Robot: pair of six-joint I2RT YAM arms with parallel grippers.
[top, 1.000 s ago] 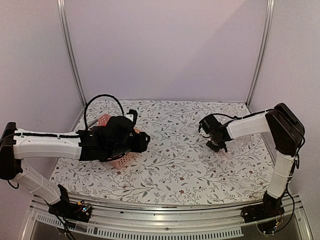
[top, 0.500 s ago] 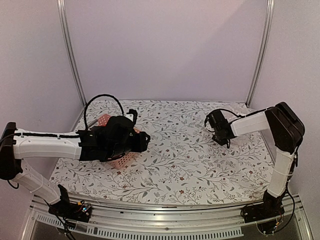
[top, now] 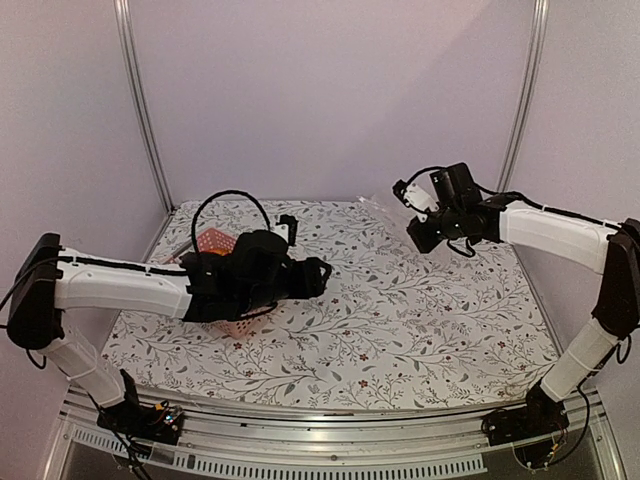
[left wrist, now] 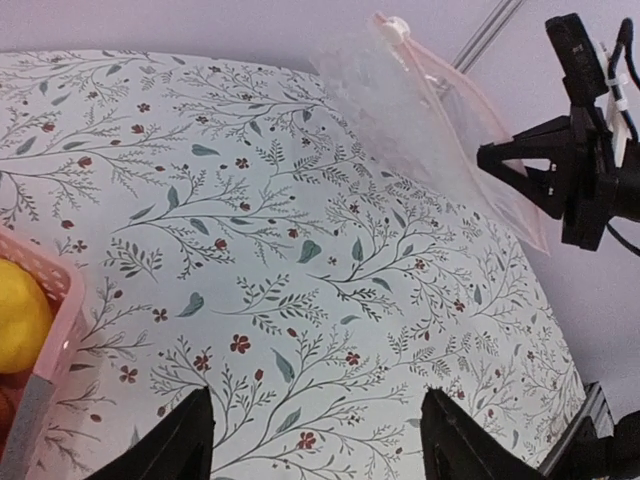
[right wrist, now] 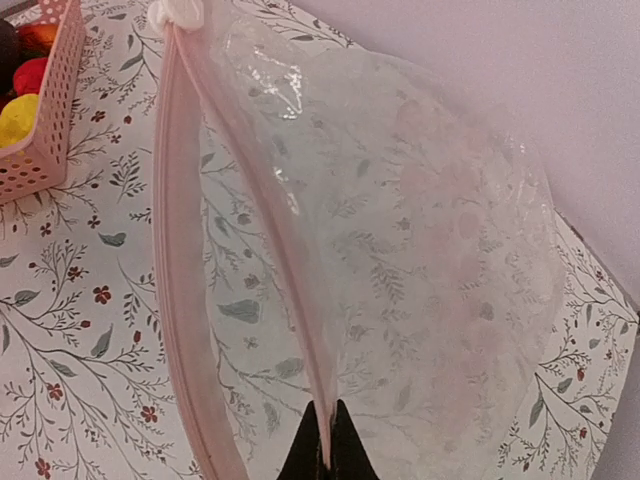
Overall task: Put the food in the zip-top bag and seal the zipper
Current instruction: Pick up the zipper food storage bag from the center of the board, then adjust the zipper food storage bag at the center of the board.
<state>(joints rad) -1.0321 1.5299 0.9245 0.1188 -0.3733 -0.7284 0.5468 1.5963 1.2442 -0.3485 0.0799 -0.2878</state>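
Two arms reach over the flowered table (top: 400, 330), and every place here is given from the pink basket (top: 213, 240). The left claw (left wrist: 318, 400) hangs just beside the basket, on the side that faces the right arm. Its fingers (left wrist: 190, 440) stand wide apart, released, with only the table under them. The food (right wrist: 18, 118) lies inside the basket. From the right wrist, yellow, red and dark pieces show over its latticed wall, and a yellow piece (left wrist: 15, 315) shows from the left wrist.

The zip-top bag (right wrist: 400, 250) is well apart from the basket, on its right-arm side and toward the back wall, lifted off the table in the air. The right claw (right wrist: 325, 440) is clenched on the edge of the bag at its mouth. The zipper (right wrist: 180, 250) runs as a pinkish strip from the claw to a small white tab (right wrist: 175, 12) at the end nearest the basket. Its two lips seem parted and curve away from each other. The bag looks to have no food inside
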